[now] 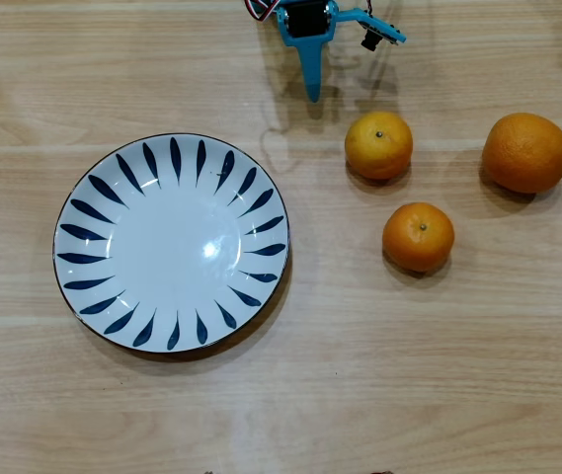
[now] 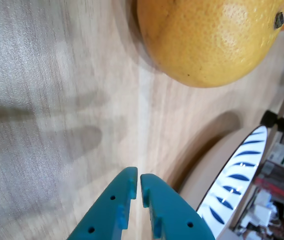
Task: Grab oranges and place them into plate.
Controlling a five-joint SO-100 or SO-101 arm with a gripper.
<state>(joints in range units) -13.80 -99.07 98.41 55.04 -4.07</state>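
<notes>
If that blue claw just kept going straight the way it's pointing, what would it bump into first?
Probably the yellowish-orange small orange. In the wrist view the gripper, fingers nearly together, points up the picture at bare wooden table, with that fruit just right of its line. It might slip past; the plate lies off to the side.

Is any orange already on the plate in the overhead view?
No: the round white ceramic plate with dark blue leaf strokes holds nothing, and all three round orange citrus fruits sit on the wooden table to its right.

Light wooden table (image 1: 379, 395), blue-leaf plate (image 1: 171, 242) at nine o'clock, yellowish orange (image 1: 378, 144), deeper orange (image 1: 418, 237), larger orange (image 1: 525, 152) toward two o'clock.
</notes>
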